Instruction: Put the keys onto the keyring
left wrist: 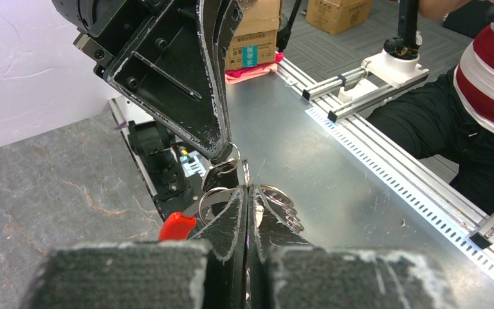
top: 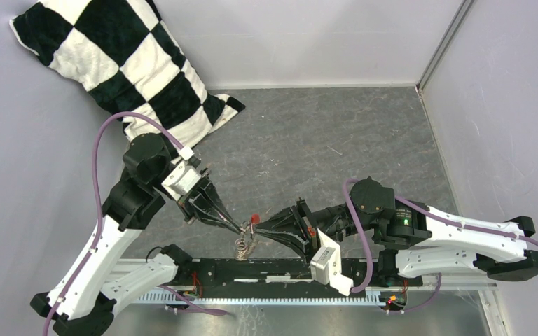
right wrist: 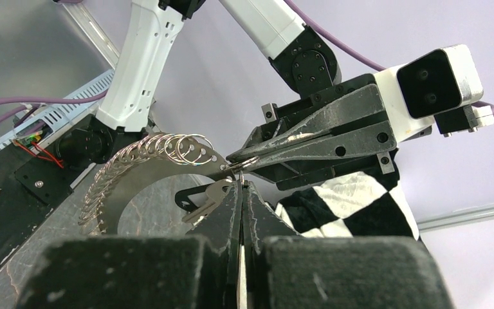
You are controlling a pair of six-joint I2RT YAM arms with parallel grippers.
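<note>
Both grippers meet high over the table's near middle. My left gripper is shut on the keyring, a silvery loop strung with many small rings that hangs down. Its red tag sticks out beside the fingers. My right gripper is shut too, pinching the small ring of a key, whose silver blade dangles left of its tips. In the left wrist view that key hangs under the right gripper's tips, just above the keyring. The two sets of tips nearly touch.
A black-and-white checkered cushion leans in the far left corner. Pale lilac walls close the left, back and right sides. The black base rail runs along the near edge right under the grippers. A seated person is beyond the table.
</note>
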